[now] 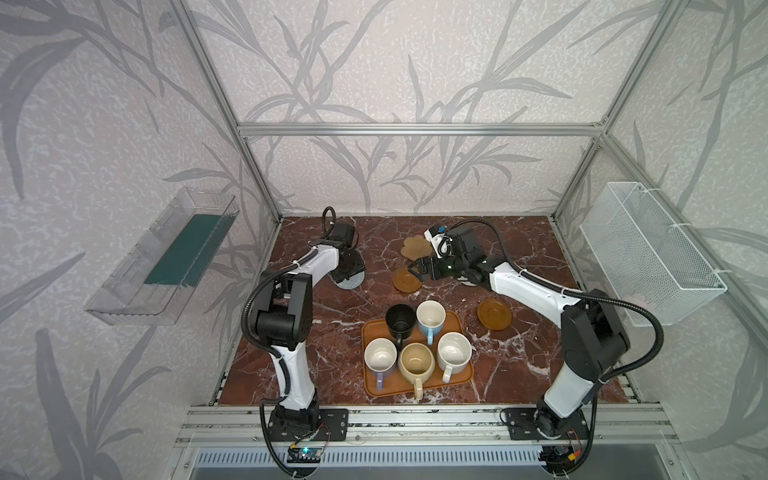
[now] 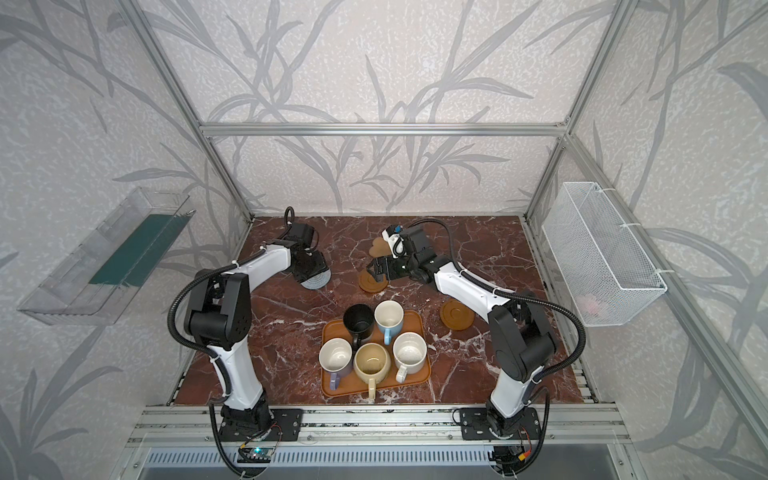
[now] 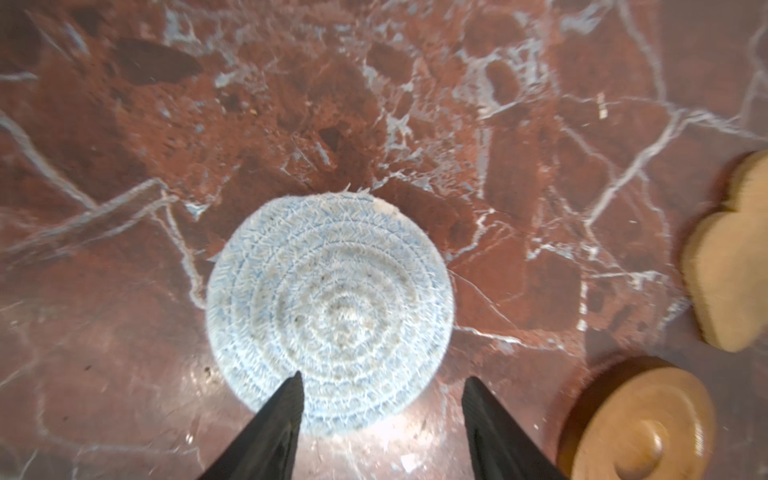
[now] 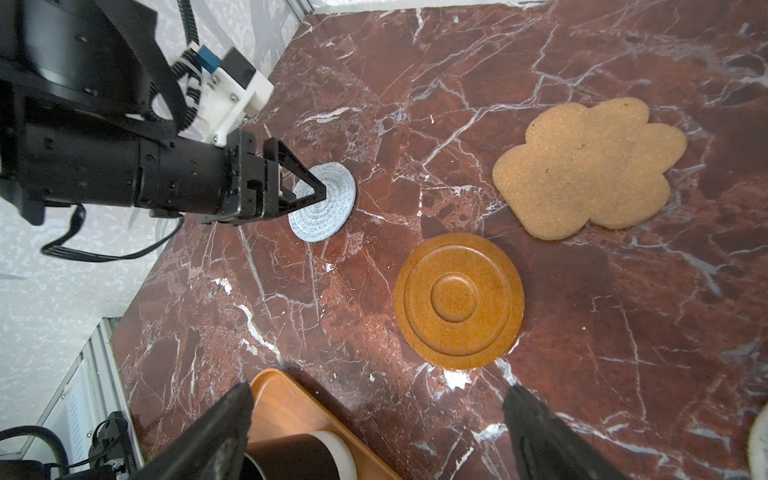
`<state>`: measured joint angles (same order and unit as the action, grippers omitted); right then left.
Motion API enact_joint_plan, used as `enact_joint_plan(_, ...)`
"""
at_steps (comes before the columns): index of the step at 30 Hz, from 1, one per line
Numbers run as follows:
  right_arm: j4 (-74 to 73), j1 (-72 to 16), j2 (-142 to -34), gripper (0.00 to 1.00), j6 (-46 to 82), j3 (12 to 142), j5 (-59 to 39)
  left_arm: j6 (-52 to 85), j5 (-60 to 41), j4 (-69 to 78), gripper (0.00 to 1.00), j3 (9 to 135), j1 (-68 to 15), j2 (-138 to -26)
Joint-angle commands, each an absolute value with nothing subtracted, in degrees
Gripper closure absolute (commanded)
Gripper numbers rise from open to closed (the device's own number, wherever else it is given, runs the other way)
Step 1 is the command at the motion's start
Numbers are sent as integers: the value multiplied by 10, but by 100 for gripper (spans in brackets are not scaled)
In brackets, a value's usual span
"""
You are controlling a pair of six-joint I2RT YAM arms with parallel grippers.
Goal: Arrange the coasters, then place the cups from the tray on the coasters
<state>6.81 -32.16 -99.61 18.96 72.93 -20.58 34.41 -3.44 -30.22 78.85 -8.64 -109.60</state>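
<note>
The grey woven coaster (image 3: 328, 311) lies flat on the marble at the back left. My left gripper (image 3: 382, 377) hovers over its near edge, open and holding nothing. A brown wooden disc (image 4: 459, 301) and the tan flower-shaped coaster (image 4: 590, 168) lie at the back middle. My right gripper (image 4: 379, 390) stands open just in front of that disc, empty. A second brown disc (image 1: 494, 314) lies right of the tray (image 1: 370, 386). A cream coaster edge (image 4: 760, 444) barely shows. The black (image 1: 400, 318), light blue (image 1: 431, 316), lavender (image 1: 380, 355), tan-yellow (image 1: 416, 361) and speckled white (image 1: 454, 351) cups stand on the tray.
A clear plastic bin (image 1: 166, 257) hangs on the left wall and a white wire basket (image 1: 648, 253) on the right wall. Aluminium frame posts edge the marble table (image 1: 332, 332). Bare marble shows to the left of the tray.
</note>
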Motion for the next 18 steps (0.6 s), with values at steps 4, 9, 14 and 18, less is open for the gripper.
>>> enact_joint_plan(4, 84, -323, -935, 1, 202, 735, -150, 333, -61, -320, 11, 791, -89, -999)
enact_joint_plan(9, 96, -323, -912, 1, 192, 733, -139, 308, -86, -350, 1, 801, -104, -965)
enact_joint_plan(14, 97, -319, -893, 1, 191, 721, -125, 288, -114, -342, 1, 787, -136, -942)
enact_joint_plan(18, 107, -311, -886, 1, 199, 718, -122, 281, -116, -337, 1, 782, -164, -953)
